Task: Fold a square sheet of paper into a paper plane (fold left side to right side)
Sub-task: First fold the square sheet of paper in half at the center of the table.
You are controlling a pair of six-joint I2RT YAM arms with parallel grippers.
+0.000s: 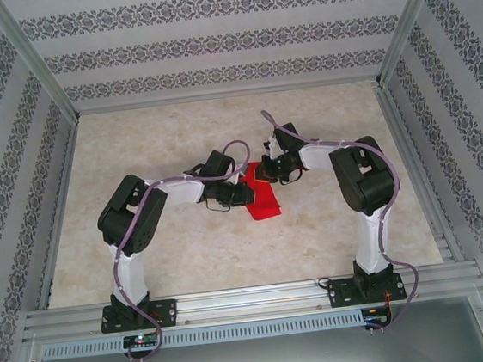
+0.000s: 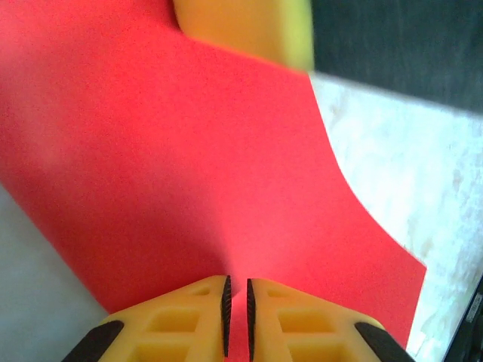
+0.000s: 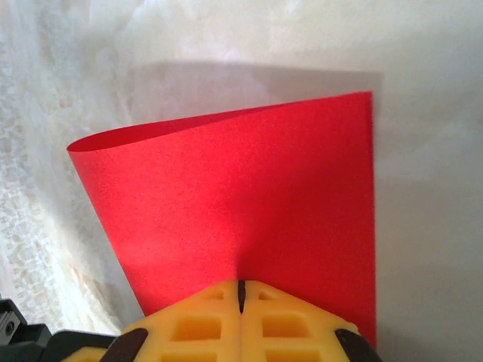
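Observation:
The square sheet of paper is bright red and lies at the table's middle, curled over on itself between both grippers. My left gripper reaches it from the left. In the left wrist view its jaws stand almost together with a thin slit, and the red sheet runs into that slit. My right gripper comes from the right and is shut on the sheet's far part. The paper bows up into a rounded loop on the left there. One yellow finger of the right gripper shows beyond the sheet.
The beige marbled tabletop lies bare around the paper. Patterned walls and metal frame rails enclose the table on all sides. Both arm bases sit at the near edge.

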